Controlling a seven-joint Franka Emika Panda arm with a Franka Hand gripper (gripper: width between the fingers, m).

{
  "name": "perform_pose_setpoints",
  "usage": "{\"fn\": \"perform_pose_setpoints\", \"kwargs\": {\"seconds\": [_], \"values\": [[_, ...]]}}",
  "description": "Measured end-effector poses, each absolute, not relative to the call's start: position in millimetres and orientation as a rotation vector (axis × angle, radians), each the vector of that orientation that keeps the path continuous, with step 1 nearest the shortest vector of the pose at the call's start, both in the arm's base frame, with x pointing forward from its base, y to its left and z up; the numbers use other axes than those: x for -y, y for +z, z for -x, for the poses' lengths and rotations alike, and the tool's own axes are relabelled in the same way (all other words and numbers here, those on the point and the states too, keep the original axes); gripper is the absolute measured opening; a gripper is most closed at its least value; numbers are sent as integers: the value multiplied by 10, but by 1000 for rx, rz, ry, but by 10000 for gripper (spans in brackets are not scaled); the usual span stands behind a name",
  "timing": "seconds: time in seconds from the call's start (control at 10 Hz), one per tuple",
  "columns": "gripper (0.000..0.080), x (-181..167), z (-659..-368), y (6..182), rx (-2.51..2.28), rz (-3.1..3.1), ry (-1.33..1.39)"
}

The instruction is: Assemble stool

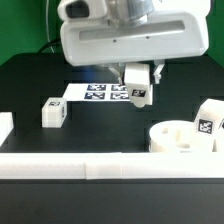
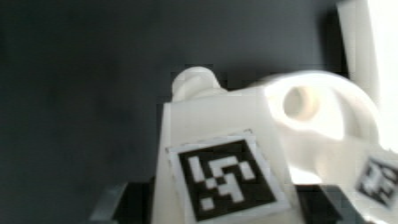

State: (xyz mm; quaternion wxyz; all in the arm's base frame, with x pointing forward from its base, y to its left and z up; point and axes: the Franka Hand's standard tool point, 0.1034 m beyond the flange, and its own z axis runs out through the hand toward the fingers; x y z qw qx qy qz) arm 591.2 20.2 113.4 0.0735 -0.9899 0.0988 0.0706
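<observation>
The pincer [image 1: 139, 86] grips a tagged leg [image 1: 140, 97] (just by the marker board [image 1: 95, 92]), near the seat [image 1: 180, 138].

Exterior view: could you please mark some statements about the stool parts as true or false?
1. The gripper holds a leg between its jaws. True.
2. The seat lies at the exterior view's left. False: it lies at the right.
3. A second leg stands alone on the table at the exterior view's left. True.
4. All three legs are fitted into the seat. False: one is held, another stands apart.
5. The marker board rests on top of the seat. False: it lies flat on the table.
</observation>
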Motion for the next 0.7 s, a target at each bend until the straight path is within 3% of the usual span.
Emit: {"fn": "perform_pose_setpoints", "kwargs": {"seconds": [0.5, 0.7], "values": [[324, -140, -6056, 1099, -391, 2977, -297], [324, -177, -6038, 1075, -410, 2969, -307]]}}
